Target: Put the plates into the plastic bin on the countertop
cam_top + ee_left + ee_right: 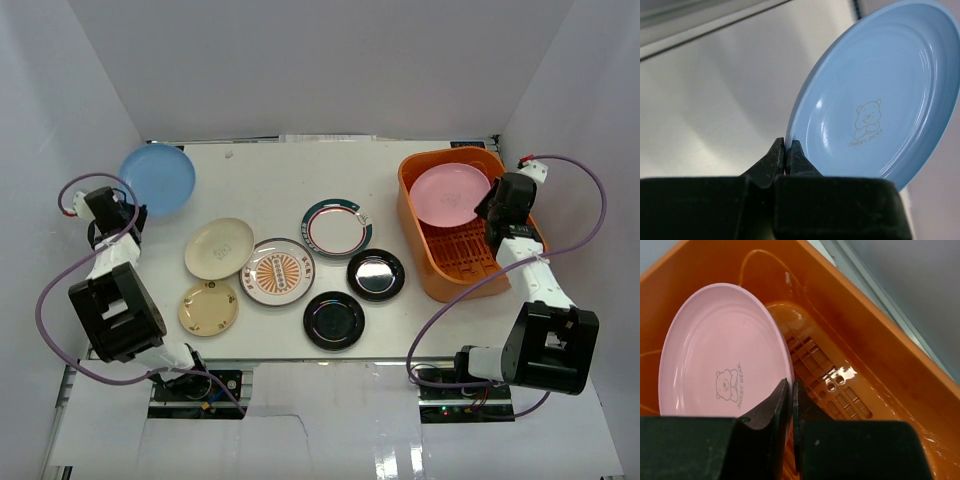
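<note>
My left gripper (135, 212) is shut on the rim of the light blue plate (157, 178) and holds it tilted above the far left of the countertop (270, 180). In the left wrist view the gripper (785, 150) pinches the plate's (875, 100) lower edge. My right gripper (487, 205) is shut on the rim of the pink plate (450, 194), inside the far end of the orange plastic bin (425, 275). In the right wrist view the gripper (790, 390) grips the pink plate (720, 350) above the bin's slotted base (840, 390).
On the countertop lie a cream plate (219, 248), a small tan plate (208, 308), the orange sunburst plate (277, 271), the teal-rimmed plate (337, 227) and two black plates (375, 274) (334, 320). White walls close in the sides and back.
</note>
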Controlling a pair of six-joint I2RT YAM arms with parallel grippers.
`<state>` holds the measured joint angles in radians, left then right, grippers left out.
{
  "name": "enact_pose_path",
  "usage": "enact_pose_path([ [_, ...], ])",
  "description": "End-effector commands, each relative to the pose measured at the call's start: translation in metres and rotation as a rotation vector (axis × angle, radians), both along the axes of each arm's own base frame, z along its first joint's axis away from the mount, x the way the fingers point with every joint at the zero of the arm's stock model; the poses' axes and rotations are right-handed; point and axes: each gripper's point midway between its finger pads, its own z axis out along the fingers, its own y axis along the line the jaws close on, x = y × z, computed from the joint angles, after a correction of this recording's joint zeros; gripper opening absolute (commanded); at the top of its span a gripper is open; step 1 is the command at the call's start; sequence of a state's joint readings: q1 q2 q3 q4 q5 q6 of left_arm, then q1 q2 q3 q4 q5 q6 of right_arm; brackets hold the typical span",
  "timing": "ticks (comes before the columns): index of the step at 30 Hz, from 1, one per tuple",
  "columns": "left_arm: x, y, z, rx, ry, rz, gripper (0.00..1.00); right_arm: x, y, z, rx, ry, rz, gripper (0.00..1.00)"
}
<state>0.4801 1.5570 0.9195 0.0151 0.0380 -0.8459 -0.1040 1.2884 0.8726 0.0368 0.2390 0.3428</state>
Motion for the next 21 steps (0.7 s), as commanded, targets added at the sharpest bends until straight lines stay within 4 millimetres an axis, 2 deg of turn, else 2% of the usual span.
enact_pose_path([
  [1, 0.02, -0.012, 0.1, 0.059, -0.243, -0.048, 0.0, 0.006, -0.007, 0.01, -0.023, -0.031, -0.018, 0.08],
  [3, 0.024, -0.033, 0.128, 0.102, -0.296, -0.11, 0.0, 0.006, -0.008, 0.001, -0.023, -0.008, -0.024, 0.08],
  [7, 0.031, -0.103, 0.165, 0.137, -0.37, -0.311, 0.0, 0.004, -0.005, -0.017, -0.012, 0.034, -0.01, 0.08],
  [8, 0.032, -0.139, 0.174, 0.132, -0.394, -0.394, 0.0, 0.006, 0.001, -0.019, 0.003, 0.034, 0.019, 0.09],
  [9, 0.032, -0.159, 0.177, 0.118, -0.407, -0.437, 0.0, 0.007, 0.003, -0.02, 0.009, 0.035, 0.031, 0.12],
  [10, 0.032, -0.197, 0.183, 0.104, -0.425, -0.525, 0.0, 0.008, 0.005, -0.025, 0.015, 0.044, 0.039, 0.14],
  [12, 0.03, -0.243, 0.189, 0.079, -0.44, -0.622, 0.0, 0.009, 0.006, -0.029, 0.021, 0.067, 0.048, 0.2],
  [13, 0.024, -0.282, 0.197, 0.068, -0.46, -0.707, 0.0, 0.01, 0.008, -0.033, 0.022, 0.083, 0.055, 0.23],
  [14, 0.021, -0.301, 0.2, 0.064, -0.467, -0.746, 0.0, 0.011, 0.009, -0.034, 0.025, 0.086, 0.068, 0.27],
  [15, 0.022, -0.316, 0.198, 0.066, -0.46, -0.767, 0.0, 0.012, 0.011, -0.033, 0.027, 0.086, 0.077, 0.39],
  [16, 0.012, -0.351, 0.199, 0.057, -0.464, -0.841, 0.0, 0.013, 0.012, -0.029, 0.03, 0.08, 0.083, 0.45],
  [17, 0.01, -0.368, 0.209, 0.054, -0.483, -0.875, 0.0, 0.014, 0.015, -0.026, 0.038, 0.075, 0.1, 0.52],
  [18, 0.007, -0.384, 0.211, 0.05, -0.485, -0.904, 0.0, 0.014, 0.017, -0.02, 0.041, 0.063, 0.11, 0.71],
  [19, 0.001, -0.415, 0.202, 0.041, -0.467, -0.958, 0.0, 0.017, 0.019, -0.003, 0.041, 0.029, 0.124, 0.77],
  [20, -0.001, -0.432, 0.214, 0.039, -0.493, -0.984, 0.0, 0.019, 0.022, 0.009, 0.045, 0.005, 0.142, 0.8],
  [21, -0.003, -0.446, 0.214, 0.037, -0.491, -1.009, 0.0, 0.016, 0.023, 0.018, 0.045, 0.002, 0.145, 0.8],
])
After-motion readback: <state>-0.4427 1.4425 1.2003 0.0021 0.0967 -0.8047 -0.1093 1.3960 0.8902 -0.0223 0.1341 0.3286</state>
